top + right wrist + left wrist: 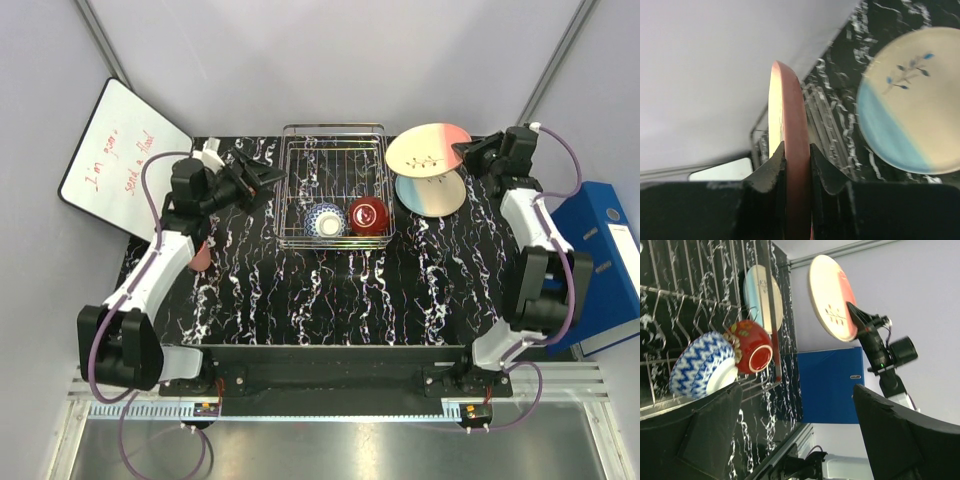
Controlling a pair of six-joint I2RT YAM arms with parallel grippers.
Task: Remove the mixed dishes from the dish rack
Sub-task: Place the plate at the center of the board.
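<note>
The silver wire dish rack (pixel 333 190) stands at the table's back middle. It holds a blue-white patterned bowl (pixel 326 220) and a glossy red bowl (pixel 368 215) at its near end. Both show in the left wrist view, the patterned bowl (pixel 702 371) beside the red bowl (pixel 752 347). My right gripper (pixel 466 153) is shut on the rim of the pink-edged plate (pixel 428 150) and holds it up, right of the rack. The jaws pinch the plate's pink edge (pixel 790 110). The blue-edged plate (pixel 430 193) lies on the table below it. My left gripper (pixel 262 180) is open and empty, left of the rack. One salmon cup (pixel 200 255) peeks from under the left arm.
A whiteboard (pixel 120 160) leans at the back left. A blue binder (pixel 605 260) stands off the table's right edge. Grey walls close in behind the rack. The table top (pixel 330 300) is black with white veins.
</note>
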